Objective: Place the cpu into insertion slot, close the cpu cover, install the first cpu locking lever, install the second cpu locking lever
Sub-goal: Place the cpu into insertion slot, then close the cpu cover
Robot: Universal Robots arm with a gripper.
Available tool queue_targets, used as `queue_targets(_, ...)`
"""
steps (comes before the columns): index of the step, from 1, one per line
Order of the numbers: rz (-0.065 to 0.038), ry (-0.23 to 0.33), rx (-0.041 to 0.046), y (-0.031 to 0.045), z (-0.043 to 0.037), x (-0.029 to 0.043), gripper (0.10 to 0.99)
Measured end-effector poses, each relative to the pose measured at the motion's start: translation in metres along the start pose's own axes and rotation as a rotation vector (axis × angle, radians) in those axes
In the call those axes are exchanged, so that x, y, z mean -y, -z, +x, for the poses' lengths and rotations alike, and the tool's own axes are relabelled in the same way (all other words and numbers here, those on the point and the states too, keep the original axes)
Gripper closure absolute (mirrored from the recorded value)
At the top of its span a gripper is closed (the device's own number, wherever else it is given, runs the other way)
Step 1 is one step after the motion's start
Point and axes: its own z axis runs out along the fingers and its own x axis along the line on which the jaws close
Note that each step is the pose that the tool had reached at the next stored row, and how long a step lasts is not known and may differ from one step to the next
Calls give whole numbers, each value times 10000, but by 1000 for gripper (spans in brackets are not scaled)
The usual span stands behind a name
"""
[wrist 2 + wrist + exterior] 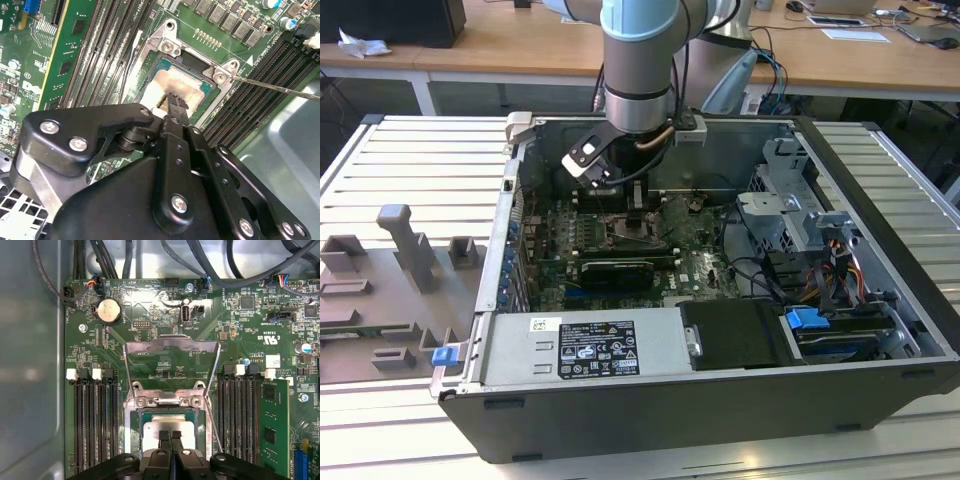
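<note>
The cpu [161, 426] lies flat in the insertion slot [133, 430], its pale silvery face [176, 81] up and a green edge showing around it. The cpu cover [172, 343] stands open, tilted up from its hinge behind the slot, with the board visible through its cut-out. A thin wire locking lever [215, 410] stands raised beside the slot and shows as a thin rod [280, 88] in the second wrist view. My gripper [170, 436] is shut, its fingertips [175, 103] together just over the cpu's face, with nothing seen between them. In the exterior view the gripper [638, 205] hangs low inside the computer case.
Black memory slots [95, 425] flank the socket on both sides, and a green card [275, 425] stands upright nearby. A coin battery [109, 310] and cables [150, 255] lie beyond the cover. The case holds a power supply [590, 345], a black card [615, 268] and a drive cage [800, 210].
</note>
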Motion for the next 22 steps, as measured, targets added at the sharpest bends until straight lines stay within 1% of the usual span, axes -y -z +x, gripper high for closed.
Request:
queue_targets(10,1,-1,2,23,-1,-1,980)
queue_targets(15,1,-1,1,54,-1,-2,980)
queue_targets(18,8,-1,1,103,-1,-4,980)
queue_targets(20,22,2,-3,116,-1,-8,980)
queue_targets(21,45,0,-3,117,0,-17,980)
queue_targets(22,104,0,2,118,-1,-40,980)
